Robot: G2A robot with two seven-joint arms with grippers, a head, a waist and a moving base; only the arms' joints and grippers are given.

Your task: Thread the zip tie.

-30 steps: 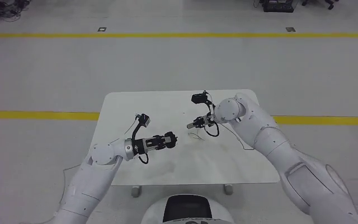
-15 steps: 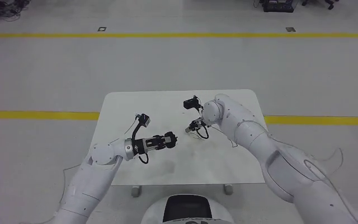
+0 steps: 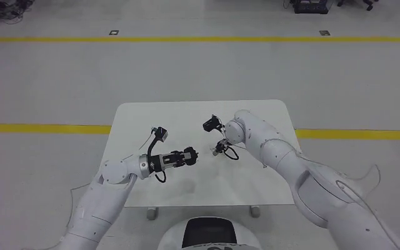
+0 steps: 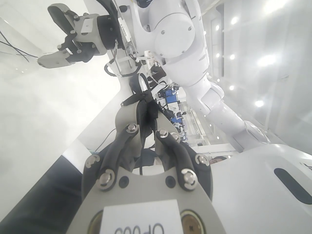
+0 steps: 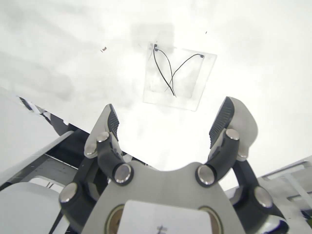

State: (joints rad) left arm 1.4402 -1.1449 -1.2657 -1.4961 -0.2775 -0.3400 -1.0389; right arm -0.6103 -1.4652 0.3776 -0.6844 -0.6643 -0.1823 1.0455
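My left gripper (image 3: 192, 154) (image 4: 146, 108) hangs over the middle of the white table (image 3: 162, 119), shut on a bulky black bundle that sticks out past the fingertips. A short way to its right is my right gripper (image 3: 218, 150) (image 5: 168, 118), open with nothing between its fingers; the left wrist view has it farther off (image 4: 48, 37). Below the right gripper lies a clear square tray (image 5: 207, 74) holding three black zip ties (image 5: 162, 71), crossed over each other.
A small dark speck (image 5: 103, 49) lies on the table near the tray. The table's left half and front strip (image 3: 206, 190) are bare white surface. Grey floor with yellow lines surrounds the table.
The right arm has swung in toward the table's middle, and its gripper has come down nearer the table. The left arm has stayed still.
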